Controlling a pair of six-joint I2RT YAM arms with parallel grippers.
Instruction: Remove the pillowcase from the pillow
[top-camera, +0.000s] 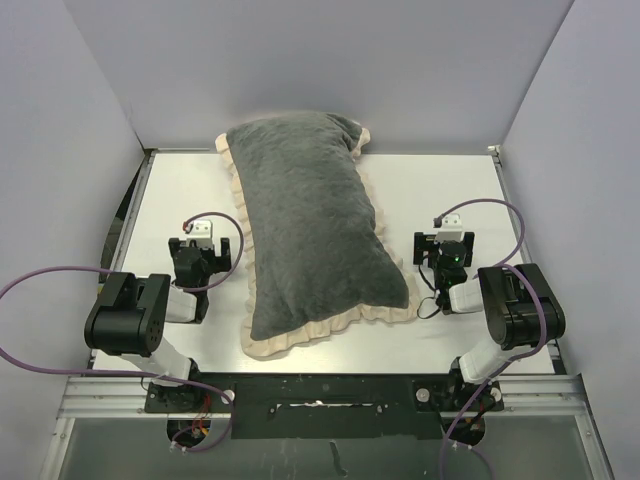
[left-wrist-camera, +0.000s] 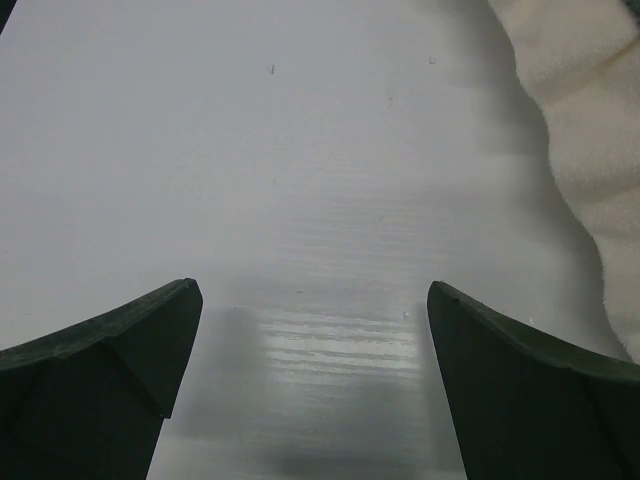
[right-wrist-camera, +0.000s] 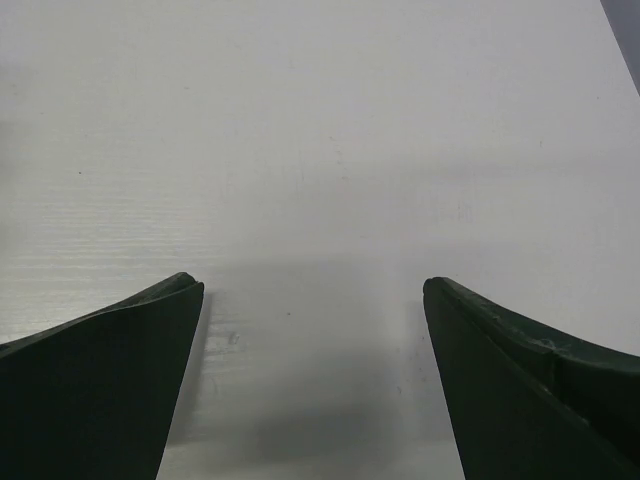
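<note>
Pillowcase (top-camera: 315, 220), grey, plump with its pillow, lies on the table (top-camera: 180, 190) between my left gripper (left-wrist-camera: 312, 300) and right gripper (right-wrist-camera: 312, 295), both spread wide and empty; it should handle soft, light and limp, best pinched at the peach frill (top-camera: 300, 338).

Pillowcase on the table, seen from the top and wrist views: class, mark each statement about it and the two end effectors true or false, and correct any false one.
1. The pillowcase lies grey face up on the table. True.
2. The left end effector grips the ruffled frill. False: it is open above bare table, and the frill lies apart from it to one side.
3. The right end effector is open and holds nothing. True.
4. The pillowcase lies flat and empty. False: it is plump and looks stuffed.
</note>
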